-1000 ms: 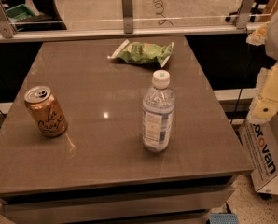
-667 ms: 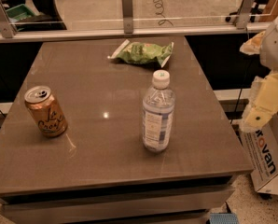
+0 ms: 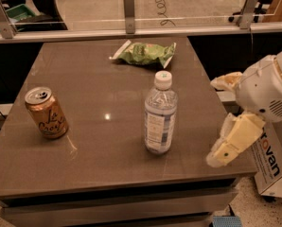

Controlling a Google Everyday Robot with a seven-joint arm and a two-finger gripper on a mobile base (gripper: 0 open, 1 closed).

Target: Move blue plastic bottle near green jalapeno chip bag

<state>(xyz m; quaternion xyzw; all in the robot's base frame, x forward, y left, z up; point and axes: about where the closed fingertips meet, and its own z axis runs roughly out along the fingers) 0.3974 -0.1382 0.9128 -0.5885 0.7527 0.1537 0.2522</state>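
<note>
— Where is your gripper?
— My gripper (image 3: 216, 122) hangs over the right edge of the table (image 3: 84, 65), by the near corner. Its two pale fingers (image 3: 235, 141) stand wide apart, with nothing between them.
— And the bottle?
— The bottle (image 3: 160, 115) stands upright, cap on, right of the table's middle. It is left of my gripper and apart from it.
— The bag?
— The bag (image 3: 145, 53) lies flat near the far edge, beyond the bottle, with bare tabletop between them.
— Anything else?
— A can (image 3: 46, 113) stands upright at the left, well apart from the bottle.
</note>
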